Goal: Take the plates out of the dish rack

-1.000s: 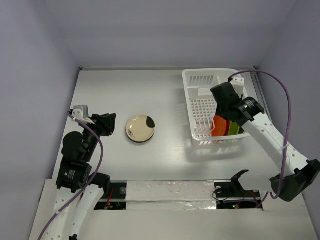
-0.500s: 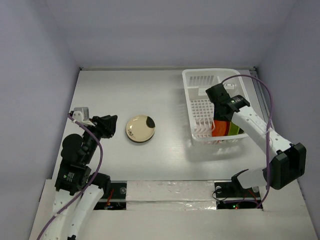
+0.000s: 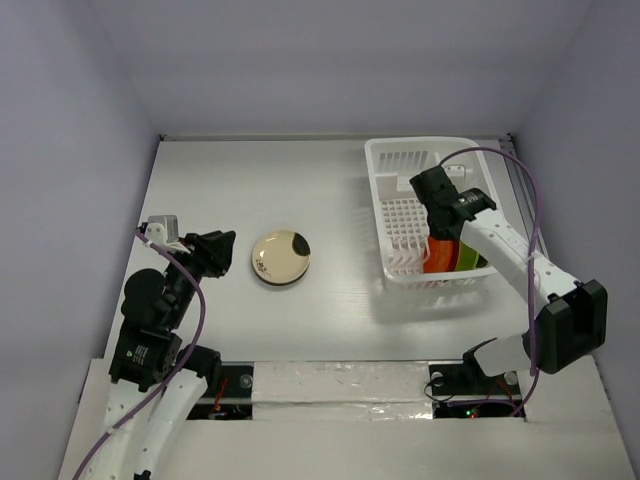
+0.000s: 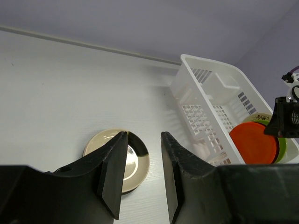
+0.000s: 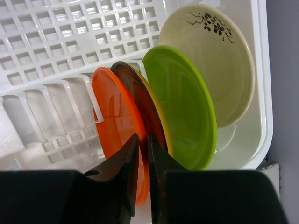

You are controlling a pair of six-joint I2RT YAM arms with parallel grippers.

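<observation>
From above, the right arm's wrist hides its fingertips and part of the dish rack's [image 3: 425, 215] middle and right side. In the right wrist view the rack holds four plates on edge. The orange-red plate [image 5: 117, 116] is nearest the pegs. The tan-brown plate [image 5: 135, 88] shows only as a sliver, squeezed against the yellow-green plate [image 5: 182, 107]. The cream plate [image 5: 215, 65], with a dark sprig, is last. The right gripper [image 5: 143, 140] has its jaws almost together astride the orange-red rim, but I cannot tell whether the pads press it. The left gripper [image 4: 144, 140] hangs spread and empty to the left of a tan plate with a dark patch [image 3: 280, 257], which lies flat on the table [image 3: 230, 190].
</observation>
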